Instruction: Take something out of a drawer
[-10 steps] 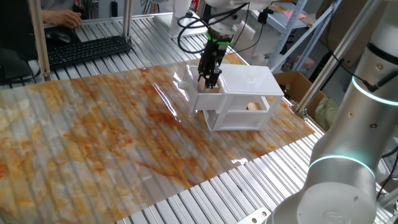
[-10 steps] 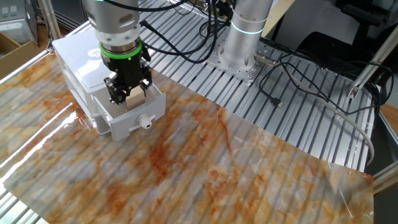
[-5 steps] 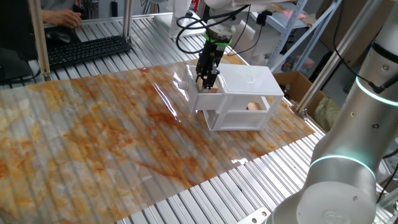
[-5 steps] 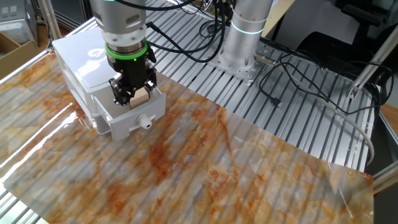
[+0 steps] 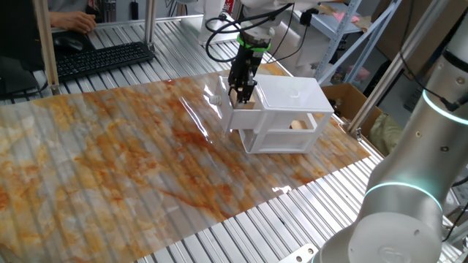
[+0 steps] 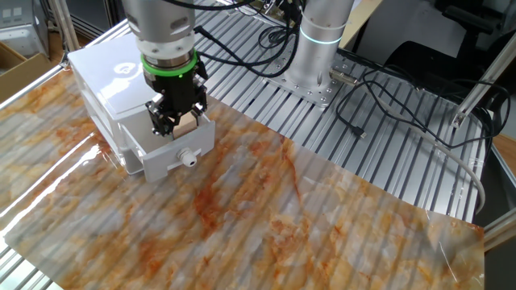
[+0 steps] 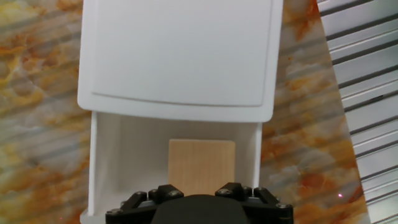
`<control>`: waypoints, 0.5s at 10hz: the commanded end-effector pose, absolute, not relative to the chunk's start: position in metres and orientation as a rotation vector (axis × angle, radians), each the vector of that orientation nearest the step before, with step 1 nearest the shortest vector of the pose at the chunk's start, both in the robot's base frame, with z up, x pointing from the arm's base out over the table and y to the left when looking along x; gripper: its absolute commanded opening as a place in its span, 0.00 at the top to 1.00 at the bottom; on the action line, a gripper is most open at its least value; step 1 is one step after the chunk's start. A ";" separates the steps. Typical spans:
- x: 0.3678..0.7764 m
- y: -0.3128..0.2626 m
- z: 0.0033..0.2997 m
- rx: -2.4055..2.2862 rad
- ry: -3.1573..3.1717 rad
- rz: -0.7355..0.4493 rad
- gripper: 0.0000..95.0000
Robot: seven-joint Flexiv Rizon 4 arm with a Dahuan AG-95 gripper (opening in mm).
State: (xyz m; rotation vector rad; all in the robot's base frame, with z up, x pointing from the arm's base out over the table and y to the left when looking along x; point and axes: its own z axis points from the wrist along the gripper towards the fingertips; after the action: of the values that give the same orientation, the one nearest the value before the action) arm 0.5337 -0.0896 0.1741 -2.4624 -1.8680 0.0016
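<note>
While the drawer (image 6: 173, 149) is pulled out of the white cabinet (image 5: 289, 102) approx. halfway, access from above is given; a wooden block (image 7: 201, 167) is gripped by the gripper (image 6: 179, 125) w/ jaws closed on it, just above the tray, presumably for lifting out.

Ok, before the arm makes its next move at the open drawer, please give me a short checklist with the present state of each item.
1. The drawer is pulled out of the cabinet: ok.
2. The wooden block shows between the drawer walls: ok.
3. The gripper is shut on the wooden block: cannot tell; the fingertips are hidden in the hand view and too small in the fixed views.
4. The wooden block is lifted off the drawer floor: cannot tell.
5. The path straight up is free of the cabinet top: ok, the top ends behind the block.
6. The lower drawer is shut: no, the lower compartment is open.
</note>
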 end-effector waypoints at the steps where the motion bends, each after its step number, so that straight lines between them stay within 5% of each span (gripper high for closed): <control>1: 0.530 -0.089 0.186 -2.351 -1.996 -0.005 1.00; 5: 0.516 -0.075 0.216 -2.127 -2.241 0.030 1.00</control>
State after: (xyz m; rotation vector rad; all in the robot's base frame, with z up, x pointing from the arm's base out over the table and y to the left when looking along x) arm 0.5206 -0.0799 0.2062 -2.2130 -2.1516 0.0155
